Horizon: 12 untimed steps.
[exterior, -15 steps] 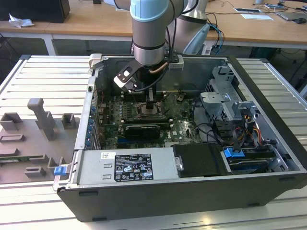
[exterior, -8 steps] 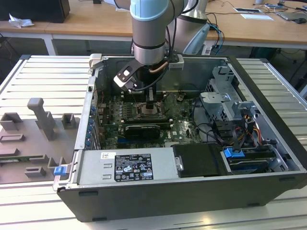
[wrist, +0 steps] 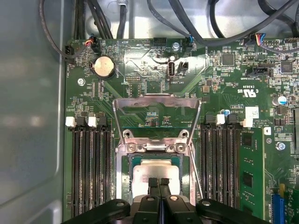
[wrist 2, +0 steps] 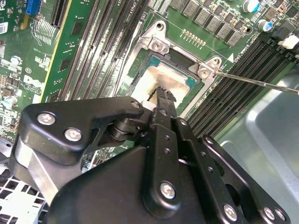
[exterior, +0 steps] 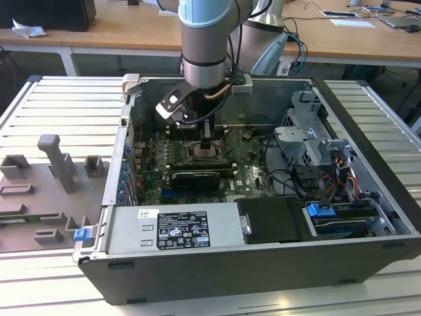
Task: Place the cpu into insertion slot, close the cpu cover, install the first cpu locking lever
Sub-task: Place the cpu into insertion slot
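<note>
**Pincer closed over the cpu in its slot, cover open**

The arm (exterior: 204,39) reaches straight down into an open computer case (exterior: 263,276), which lies on a slatted metal worktop (exterior: 52,105). The pincer (exterior: 206,143) sits low over the green circuit board (wrist: 140,60), near the middle of the case.

In the first wrist view, the pincer (wrist: 159,181) is closed. Its two black fingers (wrist: 153,183) are pressed side by side with nothing between them, and their tips are at the near edge of the cpu (wrist: 156,170). I cannot tell whether they touch its top. The cpu lies flat inside the insertion slot (wrist: 125,179), pale metal face up.

The cpu cover (wrist: 156,98) is not closed. The silvery frame stands swung back from its hinge, and the board shows through its window. A thin metal locking lever (wrist: 196,172) runs along one side of the slot, raised and unlatched.

In the second wrist view the same rod (wrist 2: 261,84) slants away from the socket's corner screw, and the pincer (wrist 2: 161,94) points at the cpu (wrist 2: 166,77). Long black memory slots (wrist: 88,168) flank the socket on both sides.
</note>
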Tool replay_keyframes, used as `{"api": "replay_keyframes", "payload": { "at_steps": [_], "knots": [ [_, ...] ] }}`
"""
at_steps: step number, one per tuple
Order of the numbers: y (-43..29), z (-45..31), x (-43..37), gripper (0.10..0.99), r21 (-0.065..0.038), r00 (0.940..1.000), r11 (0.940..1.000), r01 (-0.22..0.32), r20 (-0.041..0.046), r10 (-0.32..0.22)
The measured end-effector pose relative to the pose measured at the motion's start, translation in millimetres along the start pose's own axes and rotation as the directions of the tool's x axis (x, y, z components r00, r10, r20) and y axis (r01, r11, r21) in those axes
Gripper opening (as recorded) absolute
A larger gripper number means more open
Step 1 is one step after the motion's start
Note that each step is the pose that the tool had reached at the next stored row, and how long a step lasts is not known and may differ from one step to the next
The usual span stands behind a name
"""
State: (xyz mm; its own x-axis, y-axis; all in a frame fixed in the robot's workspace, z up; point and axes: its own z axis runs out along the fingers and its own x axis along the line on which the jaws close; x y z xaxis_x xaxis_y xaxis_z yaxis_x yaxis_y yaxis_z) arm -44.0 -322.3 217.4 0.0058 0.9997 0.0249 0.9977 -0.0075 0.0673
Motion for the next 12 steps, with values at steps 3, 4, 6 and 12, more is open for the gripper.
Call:
{"api": "replay_keyframes", "payload": {
  "at_steps": [3, 4, 6, 12],
  "knots": [
    [0.1, -0.7, 0.0, 0.106, 0.0, 1.0, 1.0, 0.0, 0.0, 0.0],
    [0.1, -1.1, 0.0, 0.106, 0.0, 1.0, 1.0, 0.0, 0.0, 0.0],
    [0.1, -1.9, 0.0, 0.106, 0.0, 1.0, 1.0, 0.0, 0.0002, 0.0],
    [0.2, -3.3, 0.1, 0.106, 0.0, 1.0, 1.0, -0.001, 0.0, 0.001]
  ]
}}
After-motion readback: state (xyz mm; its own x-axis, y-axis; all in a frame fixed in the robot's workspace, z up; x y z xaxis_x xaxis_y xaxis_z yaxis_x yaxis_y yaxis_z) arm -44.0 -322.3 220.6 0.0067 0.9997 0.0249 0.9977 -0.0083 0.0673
